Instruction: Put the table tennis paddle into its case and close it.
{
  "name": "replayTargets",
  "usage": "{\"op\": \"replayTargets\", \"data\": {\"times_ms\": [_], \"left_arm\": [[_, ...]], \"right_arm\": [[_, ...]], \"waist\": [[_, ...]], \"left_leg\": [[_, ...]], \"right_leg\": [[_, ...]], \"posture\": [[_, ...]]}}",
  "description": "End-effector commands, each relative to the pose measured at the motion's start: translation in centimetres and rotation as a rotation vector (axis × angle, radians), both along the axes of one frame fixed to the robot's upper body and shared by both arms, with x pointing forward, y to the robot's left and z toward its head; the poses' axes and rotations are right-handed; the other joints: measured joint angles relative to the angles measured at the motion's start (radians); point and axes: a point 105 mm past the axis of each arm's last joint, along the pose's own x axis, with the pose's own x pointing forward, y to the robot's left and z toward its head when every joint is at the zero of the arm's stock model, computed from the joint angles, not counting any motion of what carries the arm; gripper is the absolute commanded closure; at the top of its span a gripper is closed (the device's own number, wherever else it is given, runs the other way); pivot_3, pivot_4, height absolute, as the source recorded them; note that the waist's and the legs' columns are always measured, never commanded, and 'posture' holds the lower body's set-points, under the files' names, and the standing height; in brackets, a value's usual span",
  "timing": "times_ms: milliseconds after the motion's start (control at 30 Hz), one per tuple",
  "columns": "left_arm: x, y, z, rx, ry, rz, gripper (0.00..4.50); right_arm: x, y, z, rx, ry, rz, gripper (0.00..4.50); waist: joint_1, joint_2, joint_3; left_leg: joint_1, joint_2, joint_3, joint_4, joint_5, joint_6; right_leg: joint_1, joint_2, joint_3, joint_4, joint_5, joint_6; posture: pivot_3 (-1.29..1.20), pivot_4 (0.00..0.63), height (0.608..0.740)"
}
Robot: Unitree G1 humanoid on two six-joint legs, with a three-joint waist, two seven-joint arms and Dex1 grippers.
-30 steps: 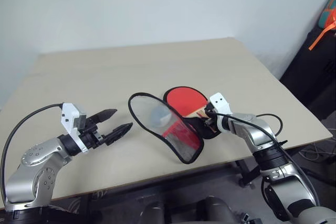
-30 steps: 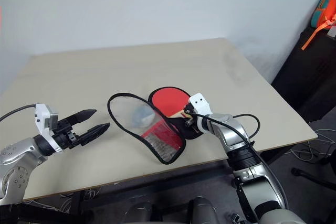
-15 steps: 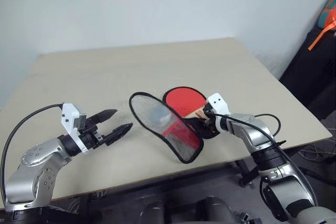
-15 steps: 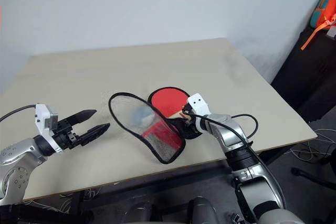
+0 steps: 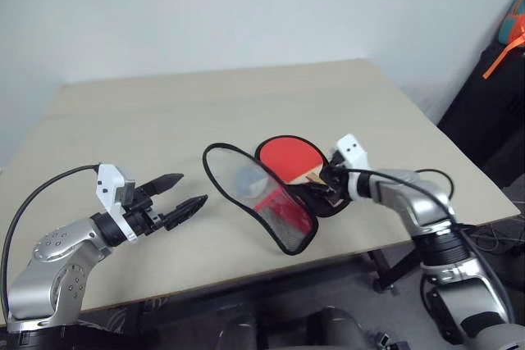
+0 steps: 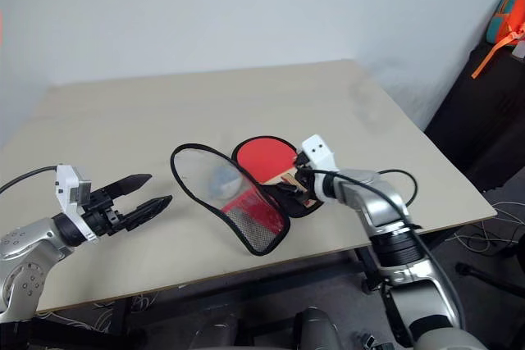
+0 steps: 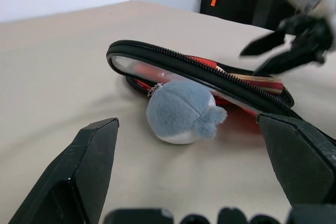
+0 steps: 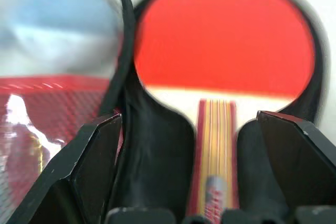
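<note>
**The right gripper lets go of the paddle and lifts up**

The big tan desk (image 5: 164, 112) looks the same as before. The black case (image 5: 271, 202) lies open in the middle of it, just as it did a second ago, with its clear and mesh lid tipped up toward the left. The red table tennis paddle (image 5: 289, 156) lies flat in the bottom half of the case and has not moved. The right gripper (image 5: 328, 188) was down on the pale handle a second ago; now it has come up and back a little, and its jaws are open above the handle, holding nothing. The left gripper (image 5: 182, 195) has stayed in its place, off to the left of the case, with its jaws open and empty. A small grey-blue fluffy lump (image 7: 181, 111) sits beside the case rim. I cannot read any writing
</note>
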Motion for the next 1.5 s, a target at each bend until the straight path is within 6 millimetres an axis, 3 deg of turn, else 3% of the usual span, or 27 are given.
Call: {"op": "replayTargets", "data": {"times_ms": [33, 167, 300, 500, 833, 1000, 1100, 1267, 1500], "left_arm": [[-0.1, -0.6, 0.3, -0.024, -0.007, -0.022, 0.00], [0.2, -1.4, -1.1, -0.114, 0.071, -0.006, 0.91], [0.2, -2.8, -3.2, -0.143, 0.169, 0.003, 2.30], [0.4, -5.8, -3.9, -0.155, 0.197, -0.043, 4.41], [1.6, -9.9, -1.6, -0.181, 0.148, -0.166, 4.41], [4.1, -15.3, 1.5, -0.238, 0.055, -0.251, 4.41], [5.4, -17.7, 2.2, -0.255, 0.042, -0.260, 4.41], [7.8, -20.9, 1.5, -0.213, 0.059, -0.238, 4.41], [8.9, -21.4, 0.1, -0.183, 0.099, -0.195, 4.41]], "right_arm": [[0.1, -1.6, 3.2, 0.012, -0.097, 0.035, 0.04], [0.7, -3.9, 5.1, -0.005, -0.151, 0.008, 0.00], [-0.4, -4.7, 6.3, -0.016, -0.167, 0.071, 0.00], [-2.2, -5.9, 6.4, -0.105, -0.185, 0.182, 0.00], [-3.9, -6.2, 4.7, -0.146, -0.139, 0.266, 0.00], [-3.7, -6.1, 4.6, -0.128, -0.132, 0.253, 0.00], [-3.6, -6.3, 4.8, -0.128, -0.133, 0.249, 0.00], [-3.7, -8.6, 5.7, -0.183, -0.142, 0.227, 0.00], [-4.4, -12.4, 7.1, -0.306, -0.169, 0.228, 0.00]], "waist": [[0.000, 0.000, 0.000], [0.005, 0.000, 0.000], [0.006, 0.000, 0.000], [0.008, -0.001, 0.000], [0.008, -0.001, 0.001], [0.029, -0.002, 0.001], [0.035, -0.003, 0.000], [0.036, -0.003, 0.001], [0.031, -0.003, 0.001]], "left_leg": [[0.001, 0.000, 0.000, 0.000, 0.000, 0.000], [0.001, 0.000, 0.000, 0.000, 0.000, 0.000], [0.001, 0.000, -0.001, 0.000, 0.000, 0.000], [0.002, -0.001, -0.003, 0.002, -0.001, 0.002], [0.002, -0.001, -0.004, 0.002, -0.001, 0.002], [0.001, -0.002, -0.005, 0.004, 0.000, 0.003], [0.001, -0.004, -0.006, 0.006, 0.000, 0.006], [0.001, -0.004, -0.006, 0.006, 0.002, 0.010], [0.001, -0.003, -0.007, 0.006, 0.002, 0.010]], "right_leg": [[0.000, 0.000, 0.000, 0.000, 0.000, 0.000], [0.001, 0.000, 0.000, 0.000, 0.000, 0.000], [0.001, 0.000, 0.000, 0.000, 0.000, 0.000], [0.004, -0.001, -0.001, -0.001, 0.000, 0.000], [0.004, -0.001, -0.002, -0.001, 0.000, 0.000], [0.006, -0.001, -0.002, -0.001, 0.000, 0.000], [0.007, -0.001, -0.002, -0.001, 0.000, 0.000], [0.007, -0.001, -0.002, -0.001, 0.000, 0.001], [0.006, -0.001, -0.002, -0.001, 0.000, 0.001]], "posture": [[0.00, 0.000, 0.706], [0.00, 0.000, 0.706], [0.00, 0.000, 0.706], [0.00, 0.000, 0.706], [0.00, 0.000, 0.706], [0.00, 0.000, 0.706], [0.00, 0.000, 0.706], [0.00, 0.000, 0.706], [0.00, 0.000, 0.706]]}}
